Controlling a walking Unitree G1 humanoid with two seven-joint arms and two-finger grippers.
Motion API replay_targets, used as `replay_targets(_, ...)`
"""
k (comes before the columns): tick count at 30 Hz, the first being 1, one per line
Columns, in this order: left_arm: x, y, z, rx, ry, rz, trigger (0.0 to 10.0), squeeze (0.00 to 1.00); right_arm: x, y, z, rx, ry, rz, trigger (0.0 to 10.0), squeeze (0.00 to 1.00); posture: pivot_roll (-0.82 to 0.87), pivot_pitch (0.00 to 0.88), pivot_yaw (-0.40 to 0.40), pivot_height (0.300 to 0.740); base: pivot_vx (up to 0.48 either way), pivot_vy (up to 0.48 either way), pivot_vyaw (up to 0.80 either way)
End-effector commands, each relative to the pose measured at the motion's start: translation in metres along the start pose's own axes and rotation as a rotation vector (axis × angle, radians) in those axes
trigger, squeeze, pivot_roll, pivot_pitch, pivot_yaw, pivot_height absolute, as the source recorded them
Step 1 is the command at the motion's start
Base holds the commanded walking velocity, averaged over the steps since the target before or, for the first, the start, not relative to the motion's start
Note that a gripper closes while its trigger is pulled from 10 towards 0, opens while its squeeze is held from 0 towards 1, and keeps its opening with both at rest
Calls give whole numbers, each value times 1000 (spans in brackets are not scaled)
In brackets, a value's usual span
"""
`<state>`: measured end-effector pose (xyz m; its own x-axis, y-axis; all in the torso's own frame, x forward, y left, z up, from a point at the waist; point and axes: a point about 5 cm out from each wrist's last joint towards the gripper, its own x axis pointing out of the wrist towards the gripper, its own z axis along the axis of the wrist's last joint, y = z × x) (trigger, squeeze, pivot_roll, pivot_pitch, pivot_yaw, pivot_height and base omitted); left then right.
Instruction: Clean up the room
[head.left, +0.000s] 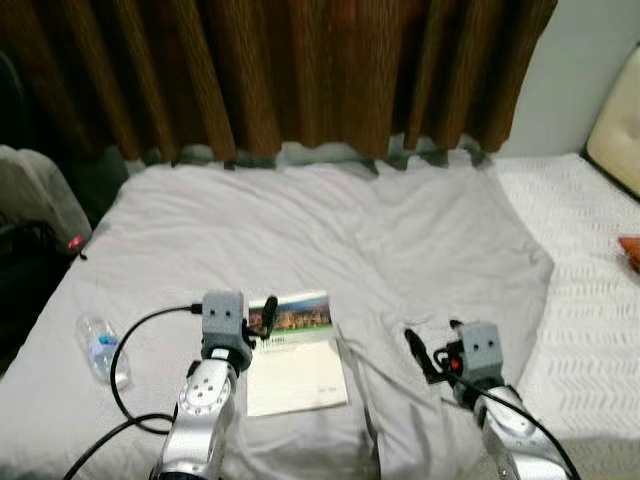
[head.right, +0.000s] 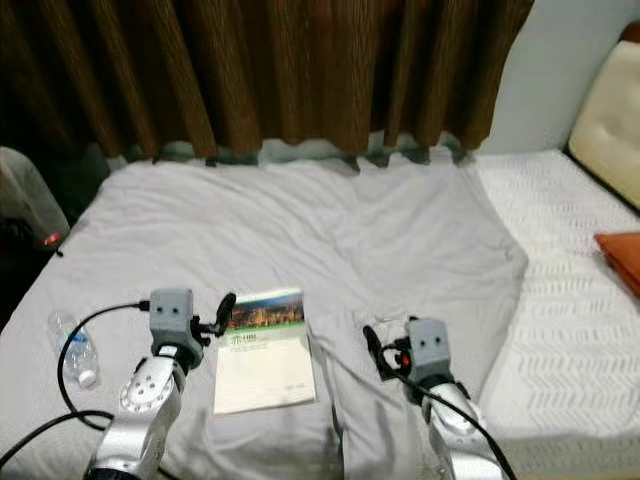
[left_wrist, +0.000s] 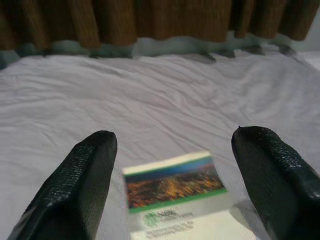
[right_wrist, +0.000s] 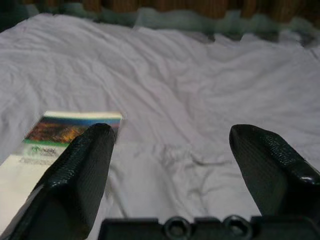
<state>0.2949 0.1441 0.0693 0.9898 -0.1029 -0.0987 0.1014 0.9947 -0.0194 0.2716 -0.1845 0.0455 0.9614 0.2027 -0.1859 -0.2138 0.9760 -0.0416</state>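
A booklet (head.left: 295, 350) with a landscape photo across its top lies flat on the grey bed sheet (head.left: 330, 230). A clear plastic water bottle (head.left: 100, 348) lies on its side near the sheet's left edge. My left gripper (head.left: 262, 322) hovers open high above the bed, and the booklet's cover (left_wrist: 172, 185) shows between its fingers. My right gripper (head.left: 432, 345) stands open above rumpled sheet, to the right of the booklet (right_wrist: 60, 135). Neither holds anything.
Brown curtains (head.left: 300, 70) hang behind the bed. A white quilt (head.left: 590, 260) covers the right side, with a cream pillow (head.left: 618, 130) and an orange item (head.left: 631, 250) at the far right. A grey bag and dark things (head.left: 30, 210) stand off the bed's left.
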Motion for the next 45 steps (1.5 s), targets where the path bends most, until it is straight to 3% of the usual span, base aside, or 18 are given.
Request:
replay_targets(1,-1,12,-1,2,8,36,10000,0,4,11,2,8,-4,40,10000,0,-27,17,6,740,390,277,0)
replay_targets(6,0,10,-4,-3,18,41,10000,0,2,12,-1,2,12,58,10000,0,-32,23,4,740,393,274,0)
replay_targets(8,5,6,-12,-18,83,33,10000,0,1,12,-2,-1,20,68,10000,0,-32,29,-3,740,0,0,0)
replay_targets(13,22,1,-23,-138,194,29,10000,0,-2,14,-5,-25,43,101,10000,0,-60,50,-9,740,0,0,0)
replay_targets(16,27,-1,-13,-129,151,6,10000,0,-4,13,-3,-31,38,108,10000,0,-81,53,-2,740,0,0,0)
replay_targets(20,23,-3,-8,-19,95,-27,10000,0,-8,9,0,-7,12,100,10000,0,-97,63,13,740,0,0,0)
replay_targets(25,32,0,-12,-54,131,-18,10000,0,-16,10,-1,-14,20,89,10000,0,-116,103,8,740,0,0,395)
replay_targets(26,38,4,-16,-128,182,-5,10000,0,-23,10,-4,-17,40,89,10000,0,-132,161,-8,740,0,0,0)
replay_targets(28,40,6,-18,-164,208,0,10000,0,-25,10,-6,-19,53,88,10000,0,-132,161,-8,740,0,0,0)
replay_targets(29,42,4,-19,-226,235,-25,10000,0,-30,12,-5,-14,55,94,10000,0,-169,222,-31,740,0,0,0)
replay_targets(33,48,13,-15,-258,249,20,10000,0,-56,21,3,-23,51,142,10000,0,-259,366,-38,740,0,0,0)
replay_targets(35,51,17,-8,-316,224,40,10000,0,-68,28,8,-58,37,191,10000,0,-317,443,-52,740,0,0,0)
replay_targets(36,55,13,-3,-345,206,26,10000,0,-69,31,12,-72,22,210,10000,0,-338,490,-81,740,0,0,0)
replay_targets(41,62,7,6,-392,180,-16,10000,0,-65,38,20,-67,-5,203,10000,0,-354,562,-105,740,0,0,0)
replay_targets(43,63,8,8,-447,170,-12,10000,0,-66,41,22,-72,-3,206,10000,0,-361,562,-108,740,0,0,0)
replay_targets(45,64,7,10,-446,164,-15,10000,0,-66,42,25,-64,-4,196,10000,0,-360,584,-99,740,0,0,0)
